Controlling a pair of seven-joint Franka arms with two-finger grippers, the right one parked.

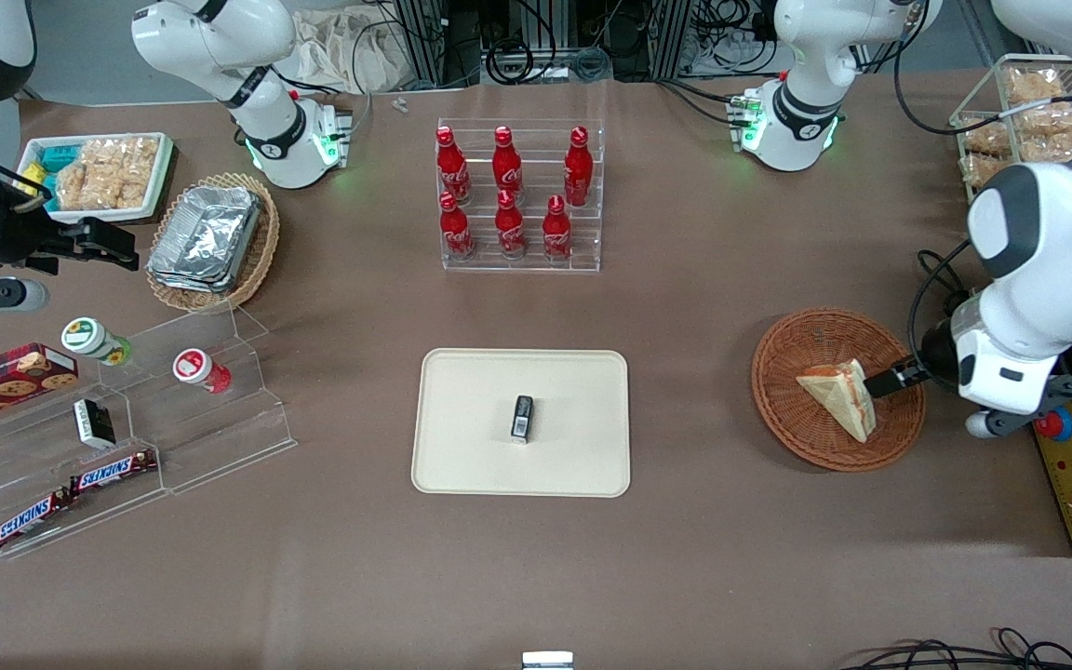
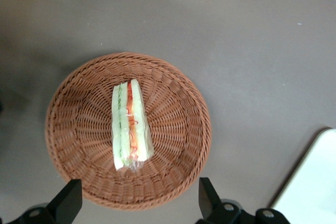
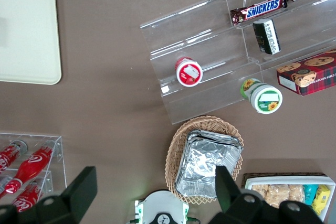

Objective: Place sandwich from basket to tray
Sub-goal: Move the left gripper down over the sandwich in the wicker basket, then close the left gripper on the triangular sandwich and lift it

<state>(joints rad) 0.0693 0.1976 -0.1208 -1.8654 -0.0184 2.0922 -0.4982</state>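
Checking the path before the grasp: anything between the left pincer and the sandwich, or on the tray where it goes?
Nothing visible blocks the left pincer, open above the basket; the sandwich lies alone there. A small black packet sits mid-tray, with bare tray around it.

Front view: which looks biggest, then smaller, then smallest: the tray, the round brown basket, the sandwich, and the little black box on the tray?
1. Tray
2. Basket
3. Sandwich
4. Black box

All lie at a similar nearness to the camera, so the order looks safe. The gripper hangs open above the basket beside the sandwich.
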